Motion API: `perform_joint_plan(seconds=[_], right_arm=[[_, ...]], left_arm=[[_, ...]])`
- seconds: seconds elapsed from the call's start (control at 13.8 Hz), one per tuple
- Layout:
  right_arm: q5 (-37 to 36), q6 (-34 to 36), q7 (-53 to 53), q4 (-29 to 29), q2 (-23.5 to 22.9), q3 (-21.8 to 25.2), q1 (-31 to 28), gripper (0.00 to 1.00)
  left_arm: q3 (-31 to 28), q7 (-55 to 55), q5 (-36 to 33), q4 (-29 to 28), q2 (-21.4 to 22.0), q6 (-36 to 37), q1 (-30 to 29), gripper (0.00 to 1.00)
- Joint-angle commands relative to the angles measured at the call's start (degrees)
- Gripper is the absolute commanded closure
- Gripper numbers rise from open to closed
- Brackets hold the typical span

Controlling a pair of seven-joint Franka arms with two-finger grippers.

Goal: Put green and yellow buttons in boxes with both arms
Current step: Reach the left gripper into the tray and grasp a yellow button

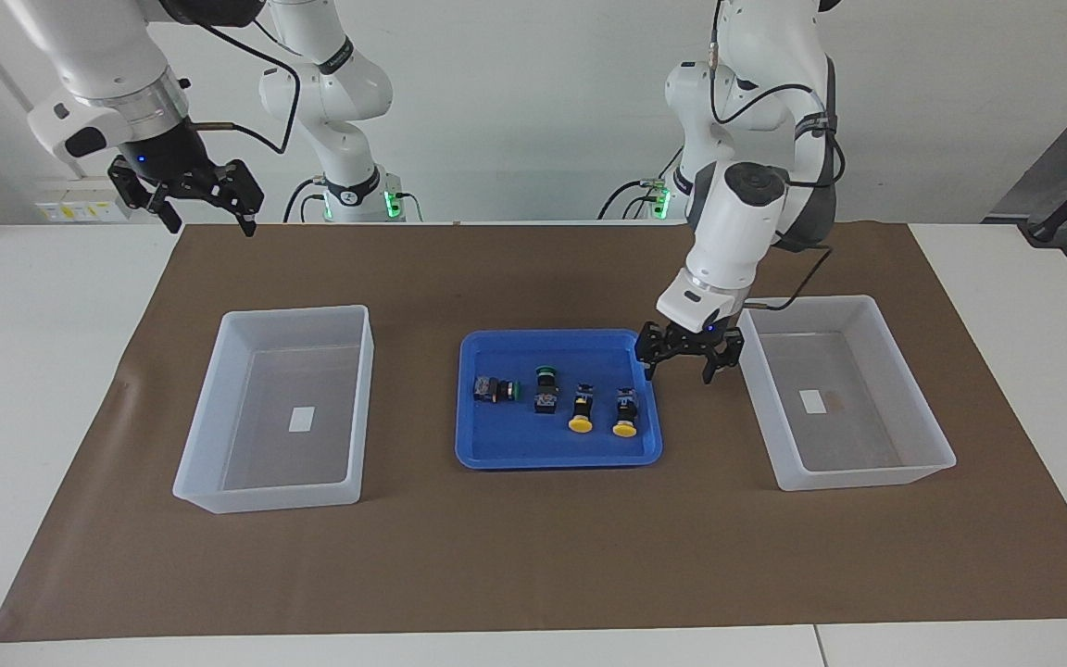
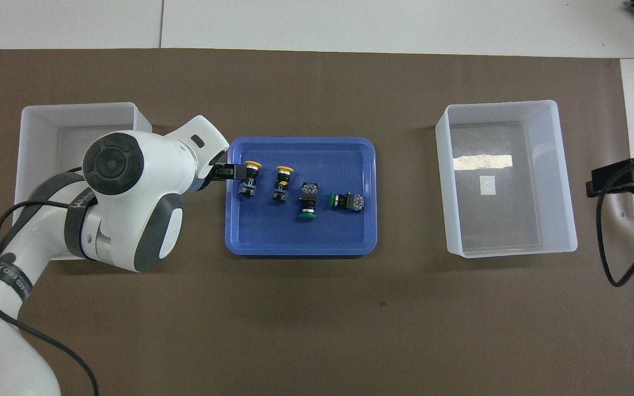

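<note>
You've got all four buttons (image 1: 557,395) lying in the blue tray (image 1: 496,454). Left gripper (image 1: 691,366) hangs spread over the tray's rim at the left arm's end. Right gripper (image 1: 209,218) waits spread, well clear of the tray. Box (image 1: 848,477) stickers (image 1: 810,401) are blank; no writing readable.

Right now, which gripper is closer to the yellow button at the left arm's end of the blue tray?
Left. The left gripper hangs open over the blue tray's edge, right beside that yellow button. The right gripper waits open, raised over the table's edge near its own base.
</note>
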State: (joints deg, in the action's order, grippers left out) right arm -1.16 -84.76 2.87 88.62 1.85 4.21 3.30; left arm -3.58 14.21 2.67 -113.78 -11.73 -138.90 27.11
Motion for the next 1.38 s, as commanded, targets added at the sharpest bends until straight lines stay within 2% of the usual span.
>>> perform_joint_plan(seconds=[0.0, 0.36, 0.65, 0.87, 1.09, 1.16, 1.31], right_arm=[[1.1, -0.6, -0.2, 1.6, 1.5, -0.4, -0.7, 0.00], [1.1, -0.7, -0.2, 1.6, 1.5, -0.4, -0.7, 0.00], [1.1, -0.7, -0.2, 1.6, 1.5, -0.4, -0.7, 0.00], [1.1, -0.6, -0.2, 1.6, 1.5, -0.4, -0.7, 0.00], [1.1, -0.6, -0.2, 1.6, 1.5, -0.4, -0.7, 0.00], [1.1, -0.6, -0.3, 1.6, 1.5, -0.4, -0.7, 0.00], [1.1, -0.2, -0.3, 1.6, 2.8, -0.3, -0.8, 0.00]], left_arm=[[-1.0, 0.6, 0.5, -0.3, -3.7, -4.1, 3.5, 0.00], [-1.0, 0.6, 0.5, -0.7, -5.9, -5.6, 4.6, 0.00], [-1.0, 0.6, 0.5, -0.7, -7.9, -7.1, 5.6, 0.22], [-1.1, 0.7, 0.5, -0.7, -8.8, -8.0, 5.8, 0.26], [-1.1, 0.6, 0.5, -0.7, -9.3, -8.8, 5.8, 0.36], [-1.1, 0.7, 0.5, -0.7, -9.3, -8.8, 5.7, 0.54], [-1.2, 2.8, 0.6, -0.3, -9.2, -7.7, 5.7, 0.98]])
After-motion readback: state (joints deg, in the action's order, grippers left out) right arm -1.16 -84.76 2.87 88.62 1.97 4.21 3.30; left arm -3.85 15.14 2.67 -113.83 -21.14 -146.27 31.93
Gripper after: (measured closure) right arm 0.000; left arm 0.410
